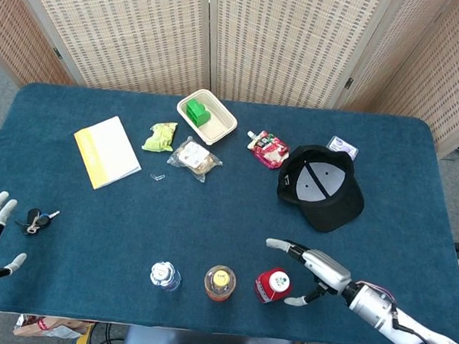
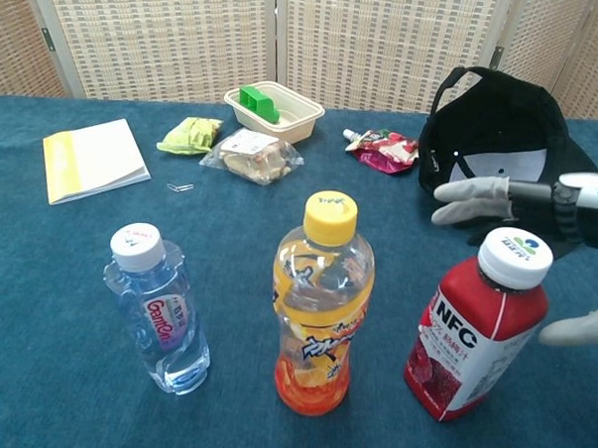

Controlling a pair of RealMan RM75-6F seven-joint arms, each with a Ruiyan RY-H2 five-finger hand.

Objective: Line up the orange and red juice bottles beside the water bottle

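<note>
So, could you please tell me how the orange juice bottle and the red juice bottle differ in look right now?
The orange juice bottle has a yellow cap and clear rounded walls showing orange drink; the red juice bottle has a white cap and a squarer red body with black lettering on a white label. The orange one stands in the middle of the row; the red one stands at the end, by the open right robot hand. Both are upright and capped.

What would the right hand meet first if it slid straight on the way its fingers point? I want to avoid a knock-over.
Probably the red juice bottle: the right hand, open, points left with fingers either side of it. Depth is unclear; the upper fingers might pass behind it.
</note>
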